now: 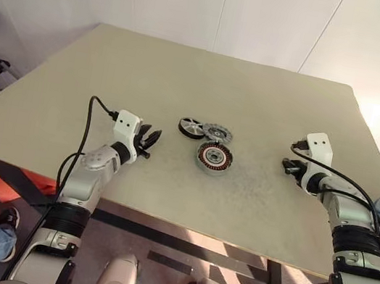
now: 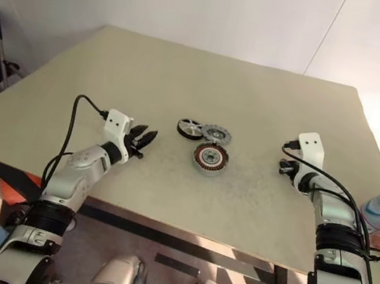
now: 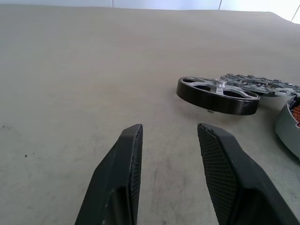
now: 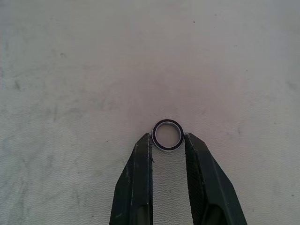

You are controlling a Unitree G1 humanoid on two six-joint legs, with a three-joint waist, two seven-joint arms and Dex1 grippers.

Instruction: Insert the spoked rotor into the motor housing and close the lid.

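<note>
Right jaws pinch small ring [image 4: 168, 135]; left jaws parted, empty; motor housing [image 1: 213, 158] rotorless.

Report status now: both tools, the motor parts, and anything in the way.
Left tool open, empty, short of rotor. Right tool closed on small ring. Rotor, lid, housing separate on table. Nothing blocking.

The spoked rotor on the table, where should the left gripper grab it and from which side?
Judging by its pose, grip the spoked rotor across its black outer rim, coming in low from the left gripper side. It looks propped on its hub pin, so the rim's near edge stands off the table. The lid crowds its far side, leaving the near side free.
</note>
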